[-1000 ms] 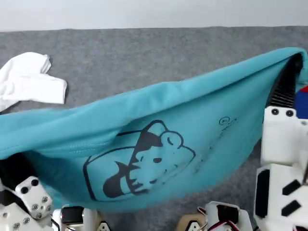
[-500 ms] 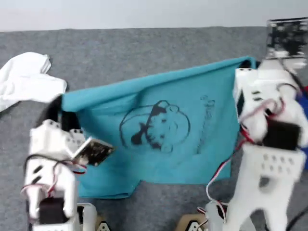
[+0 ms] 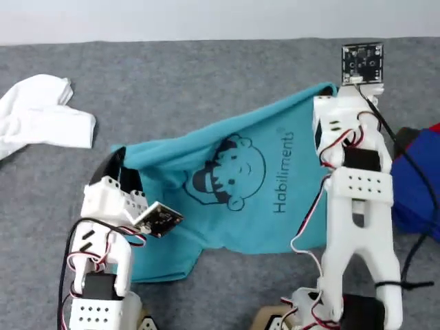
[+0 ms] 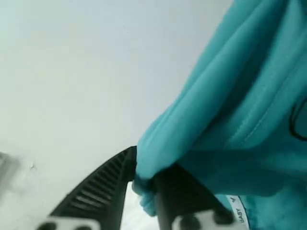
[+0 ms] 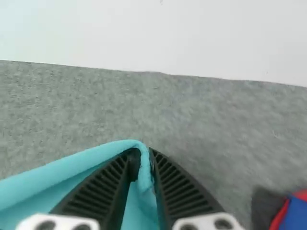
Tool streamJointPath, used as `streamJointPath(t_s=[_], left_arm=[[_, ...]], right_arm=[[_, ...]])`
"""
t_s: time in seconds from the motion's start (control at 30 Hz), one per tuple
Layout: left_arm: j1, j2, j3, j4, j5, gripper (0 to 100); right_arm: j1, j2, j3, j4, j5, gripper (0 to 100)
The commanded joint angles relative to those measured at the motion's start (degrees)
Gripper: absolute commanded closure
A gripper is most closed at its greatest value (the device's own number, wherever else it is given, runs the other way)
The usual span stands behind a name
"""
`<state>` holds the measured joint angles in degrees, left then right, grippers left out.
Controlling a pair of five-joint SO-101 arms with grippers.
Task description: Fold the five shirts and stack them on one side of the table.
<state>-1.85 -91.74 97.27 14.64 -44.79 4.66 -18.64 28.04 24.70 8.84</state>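
The two arms have just brought the teal shirt (image 3: 234,192) down. A second ago it hung stretched high between them, billowing close to the overhead camera. Now it is spread across the middle of the worktop (image 3: 206,69), printed side up, and its lower part seems to rest on the grey surface toward the near edge.

The left end effector (image 4: 140,168) is clamped on one bunched upper corner. The right end effector (image 5: 142,154) pinches the other upper corner between closed fingers, farther toward the back edge, so the top edge runs at a slant.

A crumpled white shirt (image 3: 41,117) lies by the left edge, and a blue and red garment (image 3: 416,185) sits at the right edge.

To my eye this is the lay-out step nearly finished: once the corners are released the shirt should lie flat enough to fold. None of the garments I can see looks folded or stacked yet.
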Motion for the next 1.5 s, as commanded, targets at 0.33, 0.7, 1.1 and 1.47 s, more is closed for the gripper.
streamJointPath(t_s=[0.33,0.7,1.1,1.47], left_arm=[[-0.97,-0.26,-0.48,-0.97,0.09,100],[-1.14,-0.26,-2.51,4.57,0.09,100],[-0.79,25.05,-28.35,16.00,8.44,100],[-0.88,73.14,-61.49,16.18,18.20,100]], right_arm=[[0.04,1.19,-1.05,-3.56,2.73,99.1],[-1.01,5.49,-5.19,-3.65,3.87,99.1],[-1.45,7.96,-7.30,-3.12,3.87,99.1],[-1.45,9.45,-7.30,-3.65,3.87,99.1]])
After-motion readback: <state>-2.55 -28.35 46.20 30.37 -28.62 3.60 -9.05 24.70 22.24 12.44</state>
